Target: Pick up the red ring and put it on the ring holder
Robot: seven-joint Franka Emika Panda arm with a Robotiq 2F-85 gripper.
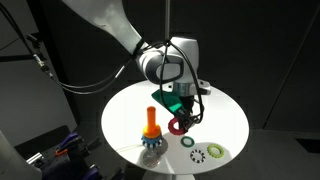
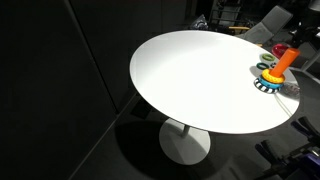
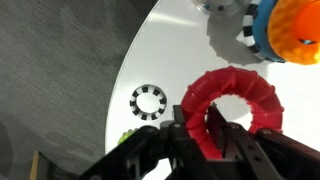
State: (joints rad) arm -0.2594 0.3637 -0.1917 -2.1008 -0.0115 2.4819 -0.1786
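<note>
White and round, the counter (image 1: 120,108) stands on a single pedestal in a dark room and carries everything here. Above it the pale arm (image 1: 110,25) reaches down from the upper part of the scene, towards the side of the ring holder (image 1: 151,130). The holder is upright near the counter's edge, an orange peg on a blue-and-white toothed base, and it also shows in an exterior view (image 2: 275,72) at the far rim.

Just beside the holder, and apart from it, is the red ring (image 1: 178,124). It is tilted and clamped by the dark fingers (image 3: 181,128). In the wrist view they are closed on the near band of the red ring (image 3: 232,105), one outside it and one in the hole. It hangs clear of the counter.

Beyond the red ring, farther from the holder, lie three smaller rings: a dark green ring (image 1: 187,141), a white-black gear-like ring (image 1: 198,154) and a yellow-green ring (image 1: 216,151), each flat on the counter.
</note>
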